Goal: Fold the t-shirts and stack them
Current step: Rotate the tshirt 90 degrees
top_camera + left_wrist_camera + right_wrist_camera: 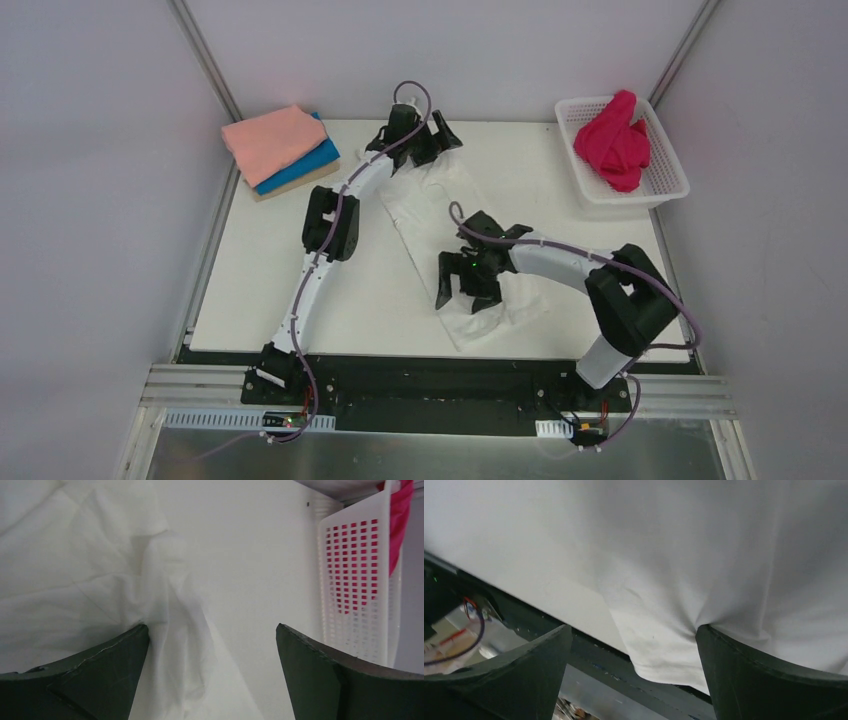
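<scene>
white t-shirt (420,225) lies partly hidden under both arms; left claw (425,148) and right claw (465,297) gape wide over it, on a white tabletop (260,290) between grey walls (100,200).

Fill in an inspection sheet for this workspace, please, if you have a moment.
Surface: white table, no stains seen.
Job's things: white shirt spread out at centre; pink shirt folded on blue shirt in the far-left corner; magenta shirt bunched up.
Clutter: basket at far right, holding the magenta shirt.
Grippers: left gripper open at the white shirt's far end; right gripper open at its near hem.
Cables: a cable loops along each arm.
Surroundings: plain walls.
</scene>
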Motion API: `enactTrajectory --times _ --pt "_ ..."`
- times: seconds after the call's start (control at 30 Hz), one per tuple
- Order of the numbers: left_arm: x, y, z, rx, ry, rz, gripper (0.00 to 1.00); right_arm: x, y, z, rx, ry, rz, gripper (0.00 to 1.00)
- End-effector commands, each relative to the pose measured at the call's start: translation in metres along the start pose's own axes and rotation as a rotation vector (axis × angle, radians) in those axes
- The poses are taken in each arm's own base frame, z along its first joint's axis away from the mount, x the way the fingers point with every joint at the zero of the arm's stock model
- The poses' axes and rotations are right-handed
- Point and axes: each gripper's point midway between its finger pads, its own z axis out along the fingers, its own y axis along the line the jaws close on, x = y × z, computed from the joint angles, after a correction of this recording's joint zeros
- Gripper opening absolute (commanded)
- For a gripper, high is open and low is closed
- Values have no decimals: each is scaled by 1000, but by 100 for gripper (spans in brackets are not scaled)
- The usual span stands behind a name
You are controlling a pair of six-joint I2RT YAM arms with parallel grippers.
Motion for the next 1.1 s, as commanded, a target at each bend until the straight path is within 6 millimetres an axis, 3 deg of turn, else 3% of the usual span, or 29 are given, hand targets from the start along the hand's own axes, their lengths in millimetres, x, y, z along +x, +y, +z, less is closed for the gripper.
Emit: enactTrajectory --times 0.0,0.23,0.43,0.57,0.7,0.93,1.07 --pt "-4 -23 23 105 -99 -150 100 43 48 13 -86 166 -228 99" --pt "6 -38 41 191 -152 -196 100 26 119 29 -243 88 -436 99" --pt "9 -36 49 213 -184 -228 100 -3 139 31 -235 -8 -452 99" --pt "9 -37 51 233 -185 -244 100 -15 129 30 -149 -59 -422 99" --pt "-10 -51 39 213 -217 -190 100 -24 119 12 -107 -173 -398 99" --pt "-57 -122 -12 276 -273 6 100 -44 95 -48 -31 -464 -318 99" --pt "-87 -154 -48 260 -329 145 100 -49 83 -68 -87 -617 -214 99"
